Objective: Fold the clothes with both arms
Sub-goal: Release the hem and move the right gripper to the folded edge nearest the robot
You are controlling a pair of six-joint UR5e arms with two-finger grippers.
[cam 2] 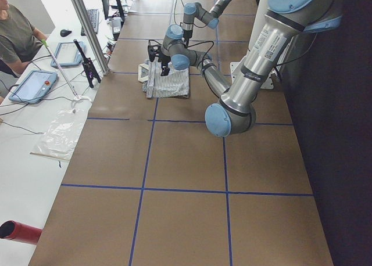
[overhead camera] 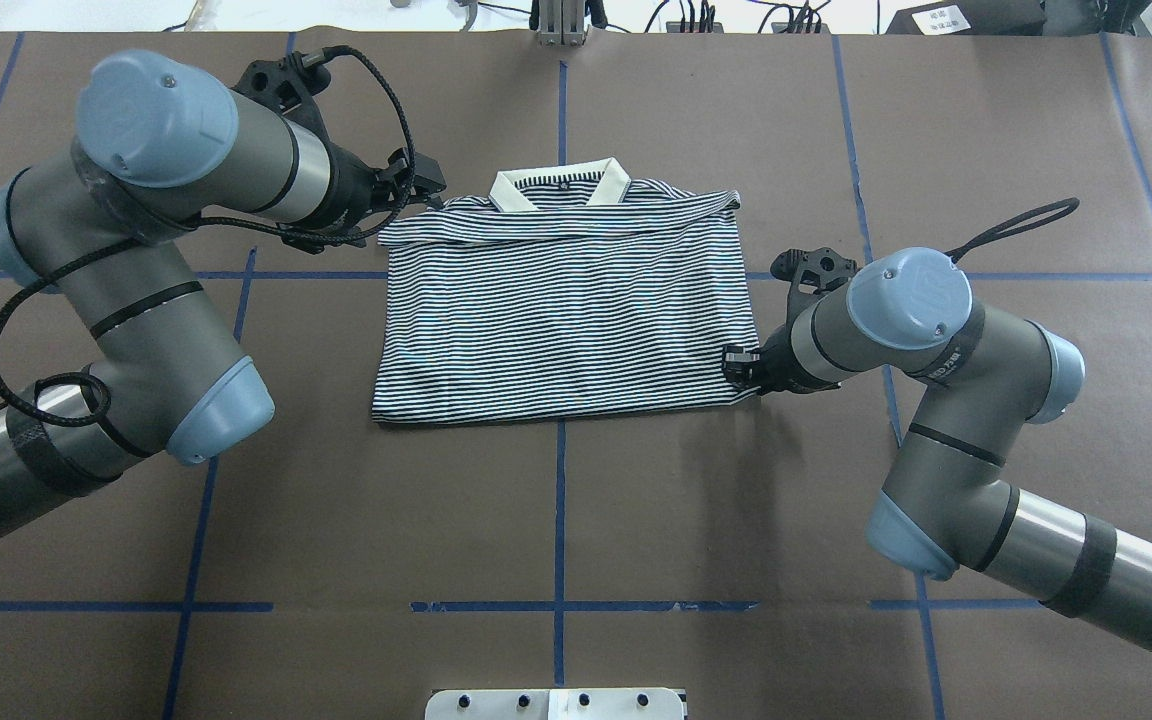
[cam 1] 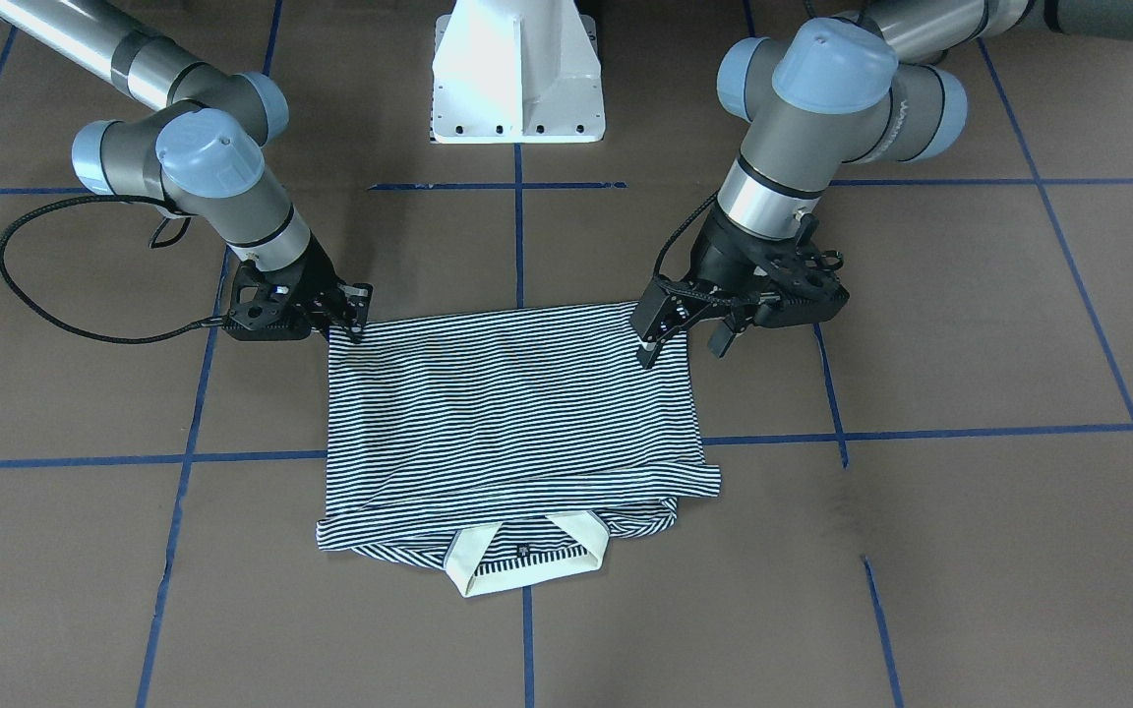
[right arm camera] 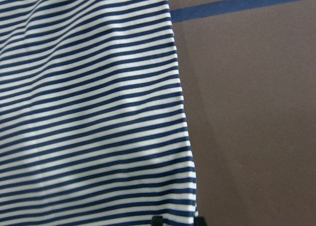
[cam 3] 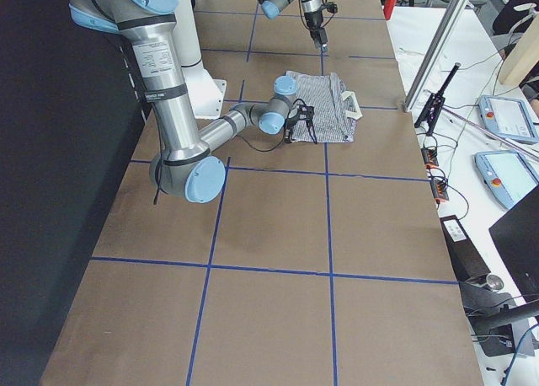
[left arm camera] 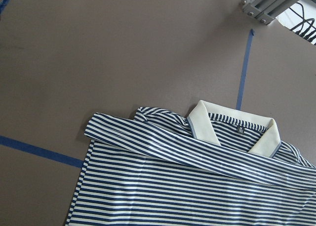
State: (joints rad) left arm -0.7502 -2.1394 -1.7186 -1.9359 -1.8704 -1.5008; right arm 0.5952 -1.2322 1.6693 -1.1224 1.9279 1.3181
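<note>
We see the striped polo shirt (overhead camera: 556, 320) folded flat mid-surface (overhead camera: 556, 500), with its white collar (overhead camera: 561, 185) on the edge far from the robot. Left tool (cam 1: 683, 349) is raised near the shirt's left edge, fingers apart, holding nothing. Right tool (cam 1: 355, 323) is low at the shirt's near right corner; we can't tell if it's clamped.

A striped polo shirt (overhead camera: 556, 310) lies folded into a rectangle at mid-bench (overhead camera: 736, 520), its white collar (overhead camera: 561, 185) toward the far edge. The left gripper (overhead camera: 423, 190) shows by its far left corner (height unclear). The right gripper (overhead camera: 741, 367) meets its near right corner.
</note>
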